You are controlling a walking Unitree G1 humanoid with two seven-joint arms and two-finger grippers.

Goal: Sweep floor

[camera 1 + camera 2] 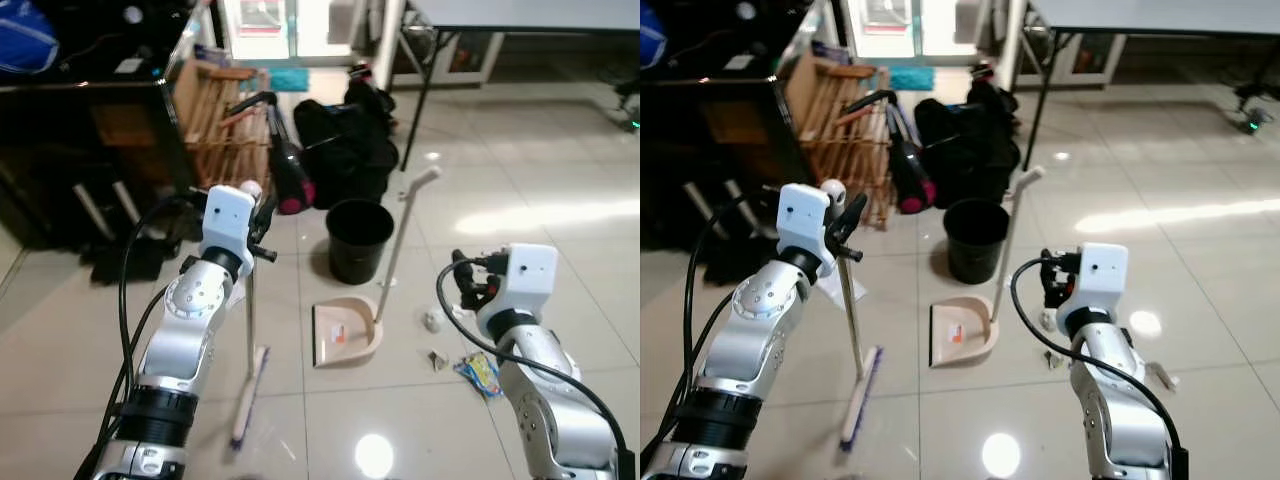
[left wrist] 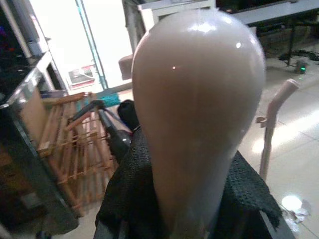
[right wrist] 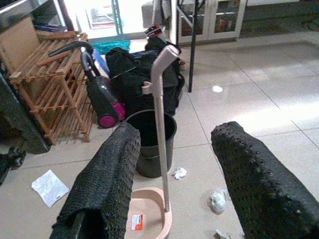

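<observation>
A black waste bin [image 1: 359, 238] stands on the pale tiles at the middle of the frame, its inside too dark to tell what it holds. Just in front of it lies a beige dustpan [image 1: 345, 335], its tray holding nothing but a small orange label, with its long handle rising upright and slanting toward the upper right. The broom [image 1: 248, 372] stands to the left of the dustpan, its stick nearly upright and its brush head resting on the floor at the lower left of centre. The left gripper [image 1: 845, 237] is clenched around the top of the broom's stick, the rounded pale knob of the handle bulging out between its black fingers [image 2: 124, 199]. The right gripper [image 3: 172, 184] hovers released, fingers spread wide, aimed at the dustpan handle but well apart from it. Scraps of litter [image 1: 478, 370] and crumpled paper [image 1: 433, 320] lie on the tiles right of the dustpan. Behind the bin sit a black bag [image 1: 345, 150], a handheld vacuum [image 1: 288, 170] and a wooden rack [image 1: 215, 120].
</observation>
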